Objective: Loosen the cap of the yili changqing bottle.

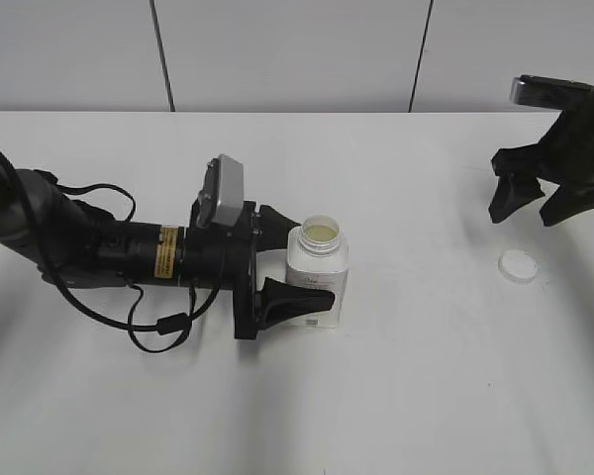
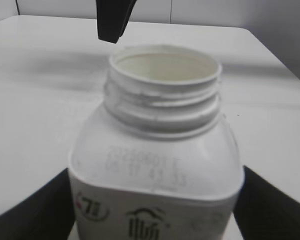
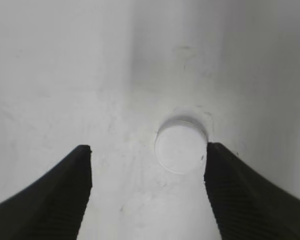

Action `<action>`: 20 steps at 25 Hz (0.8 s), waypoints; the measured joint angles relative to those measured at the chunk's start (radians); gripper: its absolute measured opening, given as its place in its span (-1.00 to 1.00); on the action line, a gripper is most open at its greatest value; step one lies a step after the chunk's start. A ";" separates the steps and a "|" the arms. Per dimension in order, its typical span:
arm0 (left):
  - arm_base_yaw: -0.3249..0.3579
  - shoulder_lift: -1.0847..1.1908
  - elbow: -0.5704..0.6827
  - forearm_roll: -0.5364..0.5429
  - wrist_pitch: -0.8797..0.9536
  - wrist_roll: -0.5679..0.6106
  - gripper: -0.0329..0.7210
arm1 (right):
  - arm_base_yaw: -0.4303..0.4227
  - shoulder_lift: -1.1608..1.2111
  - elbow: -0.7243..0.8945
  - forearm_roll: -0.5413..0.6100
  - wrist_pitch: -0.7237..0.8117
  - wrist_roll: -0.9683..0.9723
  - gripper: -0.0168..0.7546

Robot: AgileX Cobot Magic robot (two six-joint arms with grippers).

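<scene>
A white counter [image 1: 396, 396] carries a Yili Changqing bottle [image 1: 315, 272] standing upright near the middle, its long axis vertical and its open threaded neck pointing straight up. The mouth is uncovered, showing a pale inside. The left tool [image 1: 282, 262] reaches in from the left edge, lying nearly level, and pinches the bottle's body from both sides: one black finger sits against the far side, the other against the near side over the label. In the left wrist view, the bottle fills the frame, with dark fingers [image 2: 35, 212] pressed at its lower left and right flanks.

The cap [image 1: 519, 265] lies flat on the counter, well apart from the bottle, towards the right edge. The right tool [image 1: 535, 203] hangs above the counter just beyond the cap, its fingers spread and holding nothing. In the right wrist view, the cap [image 3: 181, 147] lies between the spread fingers [image 3: 65, 192], closer to the right-hand one.
</scene>
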 joint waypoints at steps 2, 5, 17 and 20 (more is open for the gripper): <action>0.000 -0.025 0.004 -0.004 0.002 0.000 0.59 | 0.000 -0.001 -0.034 0.000 0.036 0.000 0.48; 0.003 -0.061 0.011 -0.001 0.002 0.000 0.59 | 0.000 -0.002 -0.082 0.006 0.087 0.001 0.47; 0.008 -0.277 0.013 0.028 0.054 -0.151 0.59 | 0.000 -0.010 -0.218 0.015 0.205 0.018 0.47; 0.008 -0.374 0.013 0.044 0.159 -0.209 0.59 | 0.000 -0.019 -0.240 0.015 0.224 0.020 0.47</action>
